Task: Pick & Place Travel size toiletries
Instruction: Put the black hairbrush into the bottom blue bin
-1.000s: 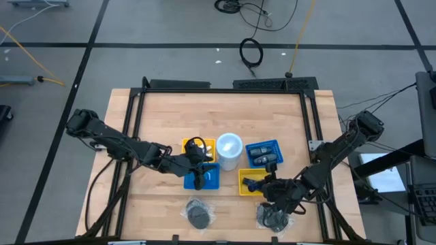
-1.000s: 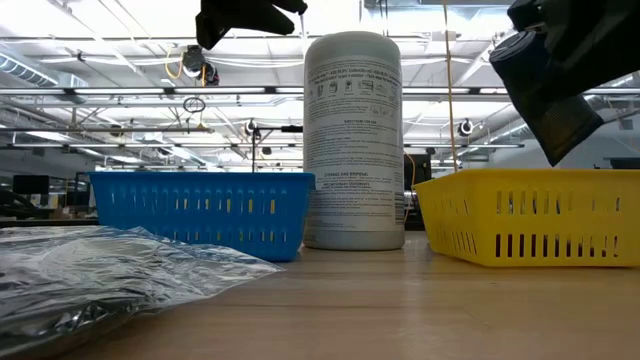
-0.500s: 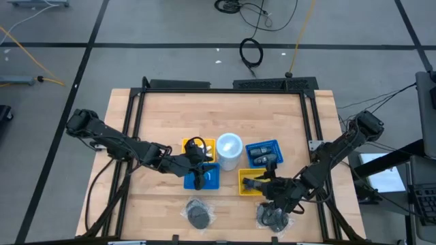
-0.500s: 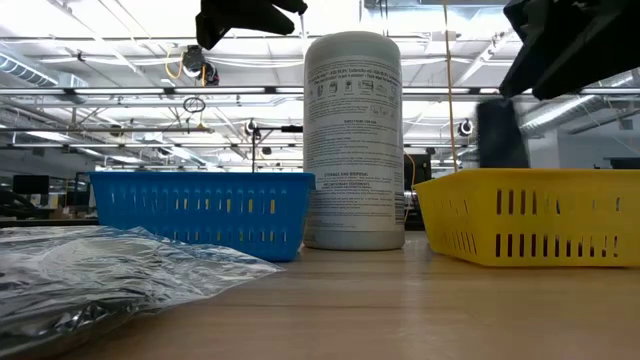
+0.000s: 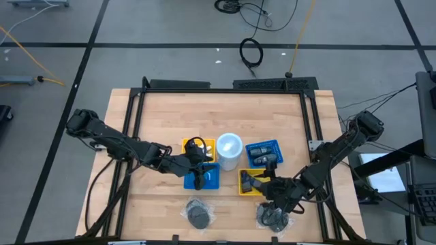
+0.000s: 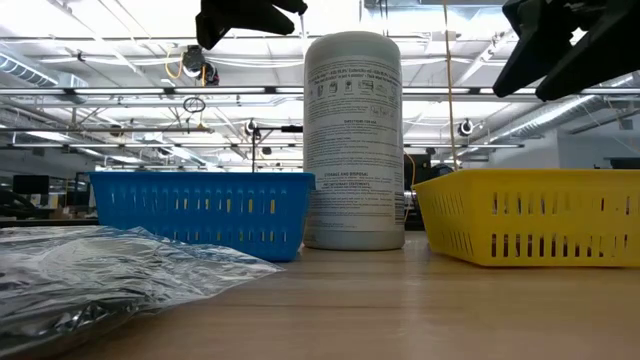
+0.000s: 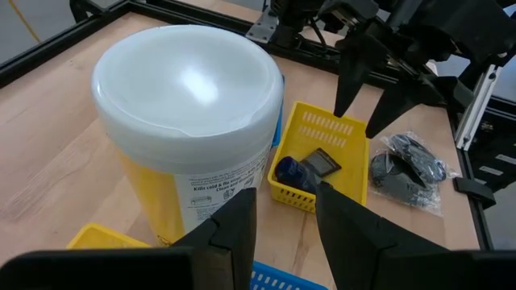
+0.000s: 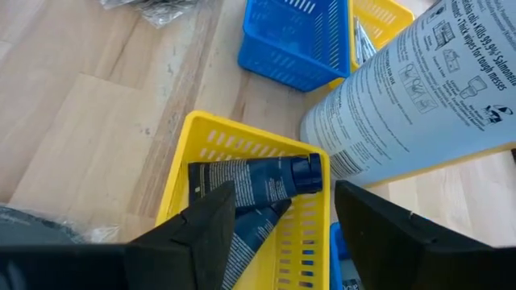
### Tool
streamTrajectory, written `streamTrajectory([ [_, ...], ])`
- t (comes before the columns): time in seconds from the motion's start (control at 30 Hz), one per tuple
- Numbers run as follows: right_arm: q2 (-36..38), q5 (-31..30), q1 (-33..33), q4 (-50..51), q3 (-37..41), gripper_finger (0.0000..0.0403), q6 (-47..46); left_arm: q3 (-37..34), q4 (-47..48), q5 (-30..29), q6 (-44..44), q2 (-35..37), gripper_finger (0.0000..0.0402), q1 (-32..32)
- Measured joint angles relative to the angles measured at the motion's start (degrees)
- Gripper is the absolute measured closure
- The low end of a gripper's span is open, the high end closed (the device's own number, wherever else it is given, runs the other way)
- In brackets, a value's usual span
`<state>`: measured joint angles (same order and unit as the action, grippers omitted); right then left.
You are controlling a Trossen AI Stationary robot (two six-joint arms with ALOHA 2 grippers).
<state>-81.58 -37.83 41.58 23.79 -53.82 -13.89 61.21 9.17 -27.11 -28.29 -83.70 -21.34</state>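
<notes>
A dark blue tube lies on its side in the near-right yellow basket, partly over a second dark pack. My right gripper hangs open just above that basket, touching nothing; the low view shows it at the top right. My left gripper hovers over the near blue basket, beside the white tub. Its fingers stand a little apart with nothing between them. Dark round pieces in clear wrap lie on the table near its front edge.
A second wrapped pack lies at the front right. Left of the tub stands another yellow basket and right of it a blue basket with dark items. A black frame borders the table's far side.
My right gripper has opened above the yellow basket and let go of a dark tube. The tube has dropped out of the fingers into the basket, where it now lies on its side.
</notes>
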Motion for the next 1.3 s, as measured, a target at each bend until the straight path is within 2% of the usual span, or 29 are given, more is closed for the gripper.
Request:
streamTrajectory([
  [0.17, 0.0, 1.2, 0.5, 0.0, 0.0, 0.0195, 0.0, 0.0, 0.0, 0.0, 0.0, 0.0, 0.0273, 0.0],
  [0.33, 0.0, 6.7, 2.5, -0.7, 0.0, 0.0195, -2.2, 0.0, 0.0, 0.0, 0.0, 0.0, 0.0273, 0.0],
  [0.53, 0.0, 13.4, 7.3, -3.5, 0.0, 0.0204, -8.5, 0.0, 0.0, 0.0, 0.0, 0.0, 0.0273, 0.0],
  [0.67, 0.0, 14.2, 11.5, -5.6, 0.0, 0.0219, -12.5, 0.0, 0.0, 0.0, -0.1, 0.0, 0.0273, 0.0],
  [0.9, -0.1, 14.2, 17.8, -3.8, 0.0, 0.0237, -25.5, 0.0, 0.0, 0.0, -0.4, 0.0, 0.0273, 0.0],
  [1.1, -0.2, 15.2, 20.4, 6.9, 0.2, 0.0235, -40.3, 0.0, 0.0, 0.0, -0.6, 0.0, 0.0273, 0.0],
  [1.3, -0.2, 20.5, 20.1, 2.3, 6.4, 0.0226, -50.8, 0.0, 0.0, 0.0, -0.5, 0.0, 0.0273, 0.0],
])
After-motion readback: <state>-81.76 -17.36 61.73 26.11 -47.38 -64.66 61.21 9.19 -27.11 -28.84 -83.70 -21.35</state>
